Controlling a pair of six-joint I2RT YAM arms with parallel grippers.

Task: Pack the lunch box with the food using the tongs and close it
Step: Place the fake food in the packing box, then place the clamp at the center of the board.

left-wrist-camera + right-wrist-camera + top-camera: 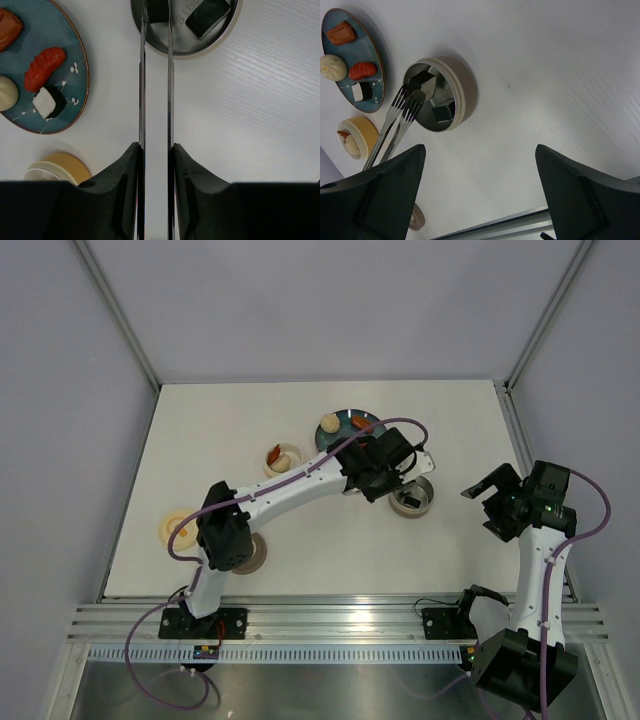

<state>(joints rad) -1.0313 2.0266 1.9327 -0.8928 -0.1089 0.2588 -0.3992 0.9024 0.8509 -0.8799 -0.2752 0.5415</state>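
The white, faintly grained tabletop (200, 440) sits between pale grey walls (60, 390), with aluminium posts (125, 325) at its 2 far corners and a ribbed rail (340, 615) along the near edge. The left tool (156, 150) is clenched on the tongs (142, 100). Their tips reach into the round steel lunch box (468, 95) right of centre, which holds 2 dark sushi bits (442, 112). More food lies on the teal plate (55, 25) toward the far edge. The right tool (480, 150) hangs released near the right edge.
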